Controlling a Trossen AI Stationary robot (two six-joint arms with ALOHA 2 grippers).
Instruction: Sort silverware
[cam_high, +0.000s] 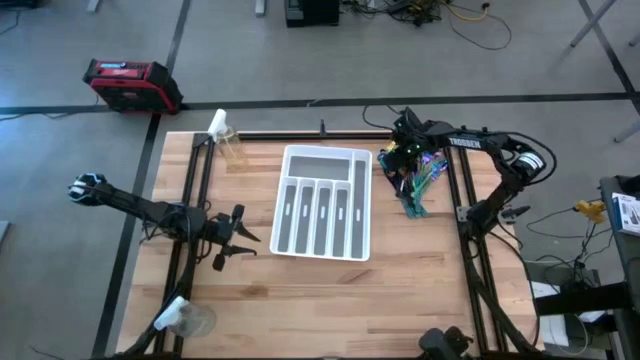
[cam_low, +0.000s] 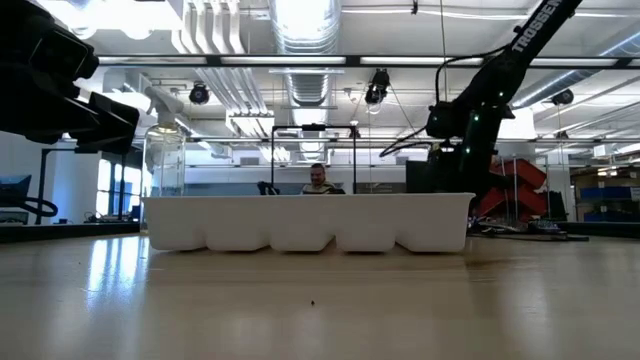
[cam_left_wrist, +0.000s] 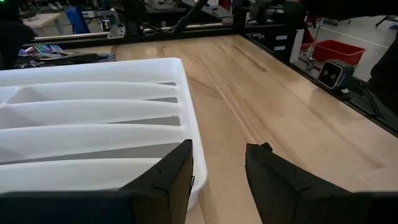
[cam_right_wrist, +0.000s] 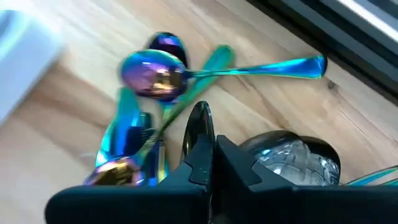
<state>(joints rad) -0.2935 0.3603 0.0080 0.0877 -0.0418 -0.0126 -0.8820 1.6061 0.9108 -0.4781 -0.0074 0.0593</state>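
Observation:
The silverware (cam_high: 420, 178) lies in a loose pile on the wood, just right of the white tray (cam_high: 322, 215). In the right wrist view I see iridescent spoons (cam_right_wrist: 152, 71) with crossed handles. My right gripper (cam_high: 405, 162) hangs over the pile's far end, its fingers (cam_right_wrist: 199, 134) shut together close above the pieces. My left gripper (cam_high: 235, 238) waits open at the tray's left side, its fingers (cam_left_wrist: 180, 168) beside the tray's rim (cam_left_wrist: 186, 112). The tray's compartments look bare. My right gripper points down into the pile with shut fingers. The fingers themselves hide what lies under them. I cannot tell whether it touches or holds a piece.
A clear bottle (cam_high: 228, 142) stands at the table's far left, and another (cam_high: 185, 318) stands at the near left. A red case (cam_high: 130, 85) sits on the floor beyond the table. A person (cam_low: 318, 180) shows far behind the tray. Bare wood stretches in front of the tray.

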